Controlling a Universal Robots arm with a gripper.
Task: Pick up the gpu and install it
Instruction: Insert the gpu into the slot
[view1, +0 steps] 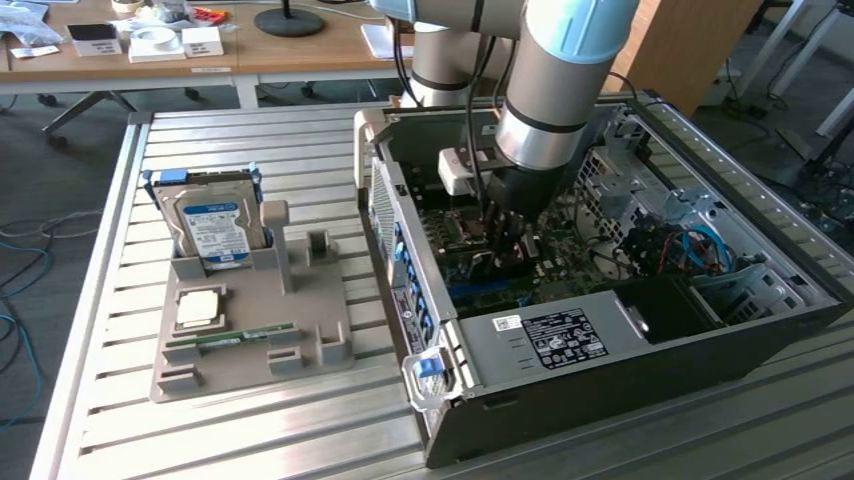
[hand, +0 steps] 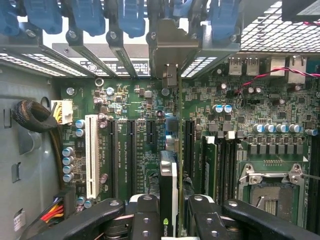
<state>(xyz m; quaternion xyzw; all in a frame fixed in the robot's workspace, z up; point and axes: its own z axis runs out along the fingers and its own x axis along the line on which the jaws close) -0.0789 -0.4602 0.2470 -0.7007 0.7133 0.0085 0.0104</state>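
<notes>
Jaws of the gripper (hand: 170, 212) part-open, clamped on the gpu (hand: 168, 175), edge-on above the motherboard (hand: 135, 145).

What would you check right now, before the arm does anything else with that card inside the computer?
1. Card gripped: ok. The gripper is shut on the gpu.
2. Card upright, edge toward the motherboard: ok.
3. Card's metal bracket at the rear slot opening: ok.
4. Card fully seated in its slot: cannot tell.
5. Wires clear of the card: ok; the red wire lies apart from it.
6. Arm inside the open case: ok.
</notes>
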